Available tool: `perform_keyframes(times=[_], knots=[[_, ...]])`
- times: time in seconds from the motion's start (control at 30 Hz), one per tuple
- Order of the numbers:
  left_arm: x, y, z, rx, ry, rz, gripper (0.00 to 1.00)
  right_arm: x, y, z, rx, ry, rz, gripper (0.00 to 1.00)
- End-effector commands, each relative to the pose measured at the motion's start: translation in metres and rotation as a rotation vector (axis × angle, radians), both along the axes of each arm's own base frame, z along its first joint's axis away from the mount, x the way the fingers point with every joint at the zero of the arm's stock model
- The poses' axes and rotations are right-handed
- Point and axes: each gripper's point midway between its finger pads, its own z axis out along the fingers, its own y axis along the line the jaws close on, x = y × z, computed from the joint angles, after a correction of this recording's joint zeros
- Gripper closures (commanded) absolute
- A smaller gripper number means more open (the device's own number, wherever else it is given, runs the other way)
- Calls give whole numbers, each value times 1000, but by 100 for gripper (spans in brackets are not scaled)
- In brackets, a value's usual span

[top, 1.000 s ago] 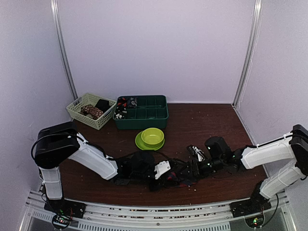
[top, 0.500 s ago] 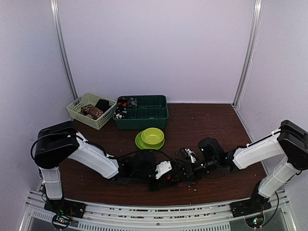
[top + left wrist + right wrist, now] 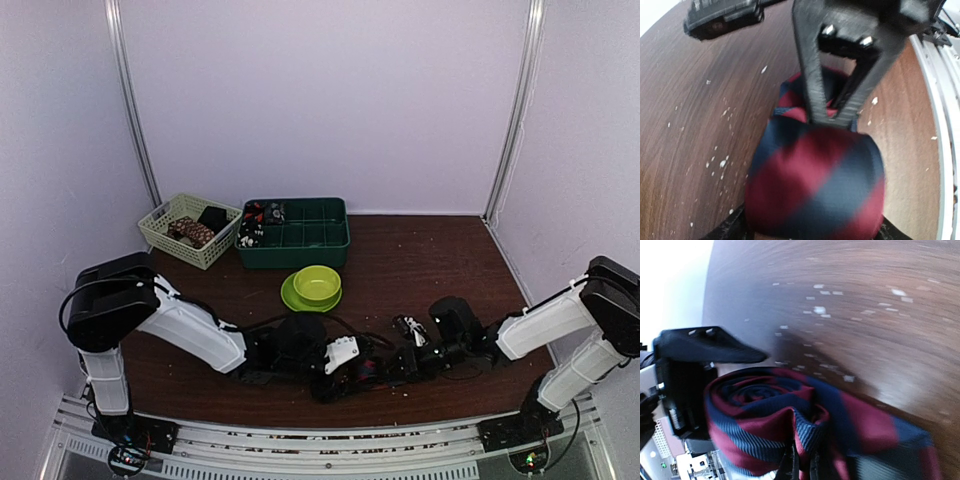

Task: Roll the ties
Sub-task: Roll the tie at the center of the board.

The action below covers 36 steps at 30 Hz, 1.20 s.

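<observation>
Woven cloth tie (image 3: 815, 190), wood-grain table (image 3: 700, 125)

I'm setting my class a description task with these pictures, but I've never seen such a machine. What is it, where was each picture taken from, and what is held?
These are two robot arms, a left arm and a right arm, bolted at the near edge of the table. One picture looks down from above; the other two come from a camera on each wrist. On the table stand a green bowl on a plate, a dark green tray and a pale basket. Between the arms lies a striped tie, partly rolled up. The right gripper is pinched shut on its fabric; the left gripper has its fingers wide on either side of the roll.
</observation>
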Motion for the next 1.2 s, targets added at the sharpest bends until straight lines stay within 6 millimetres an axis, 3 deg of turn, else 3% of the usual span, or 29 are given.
perform_keyframes(times=[0.0, 0.3, 0.37, 0.47, 0.6, 0.77, 0.93, 1.03, 1.17], knots=[[-3, -26, 23, -112, -20, -29, 27, -20, -51, -53, -246, 80, -38, 100], [1, -58, 23, -187, -29, -53, 29, -14, -49, -54, -266, 64, -26, 100], [0, -60, 17, -177, -32, -65, 37, -14, -47, -53, -263, 66, -20, 100], [-5, -55, 3, -136, -8, -80, 57, -14, -45, -47, -247, 59, -10, 99], [-14, -35, -16, -85, 31, -77, 70, -9, -41, -27, -202, 12, -4, 78], [-18, -22, -28, -34, 51, -75, 73, 0, -35, 5, -131, -50, -27, 59], [-20, -21, -37, -4, 70, -77, 72, 6, -17, 35, -38, -47, -20, 52], [-19, -21, -38, -1, 74, -71, 71, 5, -7, 40, -13, -34, -7, 51], [-18, -23, -35, -7, 80, -64, 70, -1, 2, 28, -24, -1, 24, 50]])
